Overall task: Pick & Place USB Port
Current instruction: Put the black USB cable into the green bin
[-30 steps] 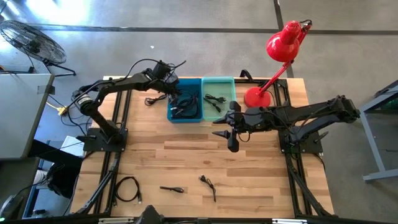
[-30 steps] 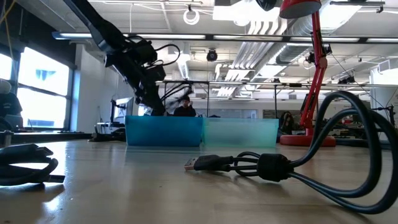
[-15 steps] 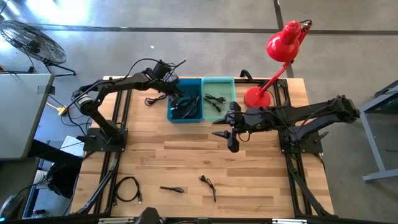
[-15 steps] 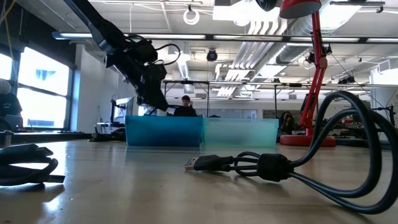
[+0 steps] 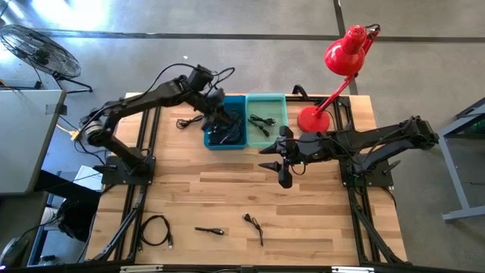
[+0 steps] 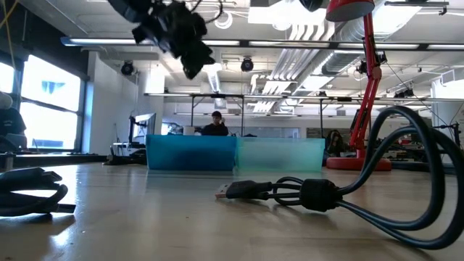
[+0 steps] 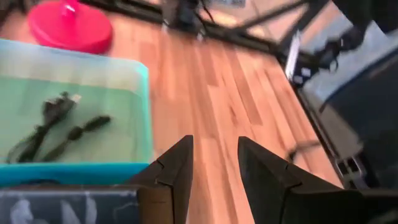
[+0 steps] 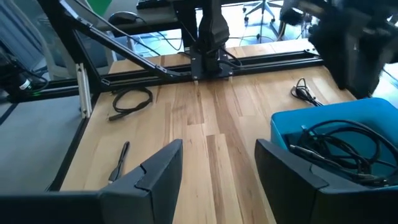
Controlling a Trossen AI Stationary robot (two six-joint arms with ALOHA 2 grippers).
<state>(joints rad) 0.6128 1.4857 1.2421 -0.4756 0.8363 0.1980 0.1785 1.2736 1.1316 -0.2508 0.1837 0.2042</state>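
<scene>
Dark USB cables lie in the blue bin and the green bin. Others lie loose on the table: a coil, a short plug cable, another and one left of the blue bin. My left gripper hangs high over the blue bin, well above its rim in the low view. It is open and empty in its wrist view. My right gripper waits open just near of the green bin.
A red desk lamp stands with its base right of the green bin. In the low view a thick cable lies close in front and a coil at the left. Bare wood spans the table's middle. A person shows in the room beyond.
My left gripper has risen from the blue bin's rim to well above it, shifting a little toward the table's right, with nothing seen in its fingers. The cable that hung at it now lies among the others in the bin.
</scene>
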